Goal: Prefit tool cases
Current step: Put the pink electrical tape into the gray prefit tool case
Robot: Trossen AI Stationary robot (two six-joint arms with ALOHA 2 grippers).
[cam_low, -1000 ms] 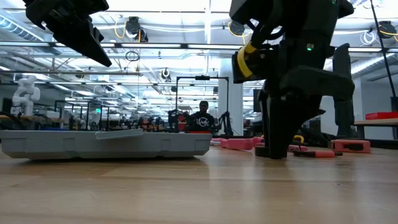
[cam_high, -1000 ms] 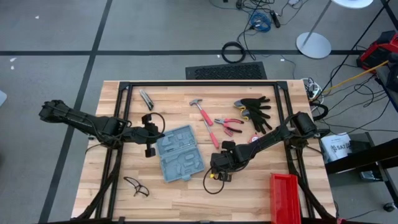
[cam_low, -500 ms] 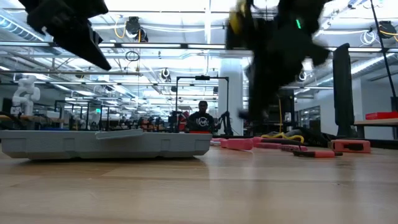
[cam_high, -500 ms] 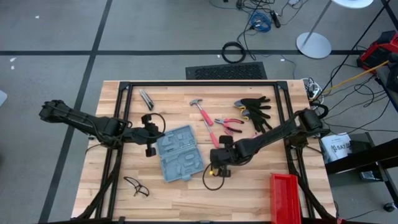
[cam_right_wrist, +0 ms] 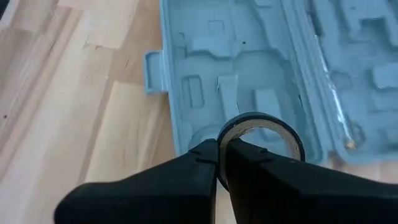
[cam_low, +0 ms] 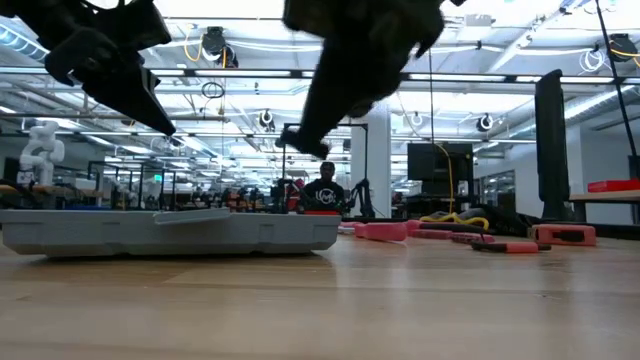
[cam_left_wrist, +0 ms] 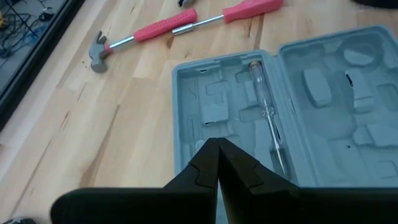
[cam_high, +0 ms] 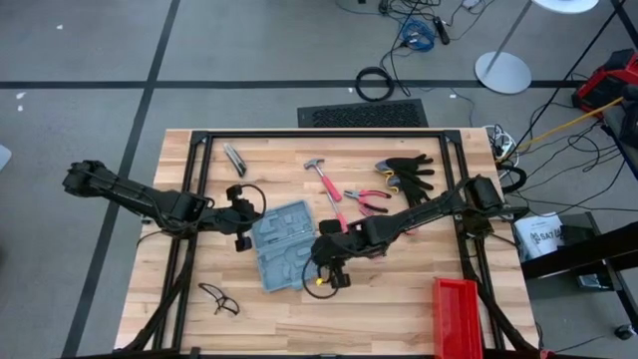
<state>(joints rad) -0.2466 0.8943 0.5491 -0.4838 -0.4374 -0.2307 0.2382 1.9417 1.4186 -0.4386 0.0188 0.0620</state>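
Blue-grey tool case point(cam_high: 287, 245) lay open mid-desk; right gripper point(cam_right_wrist: 219, 151) pinched a tape roll point(cam_right_wrist: 261, 132) over it, left gripper point(cam_left_wrist: 218, 148) hovered, fingers pressed together.

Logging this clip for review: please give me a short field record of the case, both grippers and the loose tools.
case: tool case lies open on the table
right gripper: right gripper over the case's edge, fingers shut on a roll of tape
left gripper: left gripper above the case's other side, fingers shut, holding nothing
loose tools: hammer, pliers
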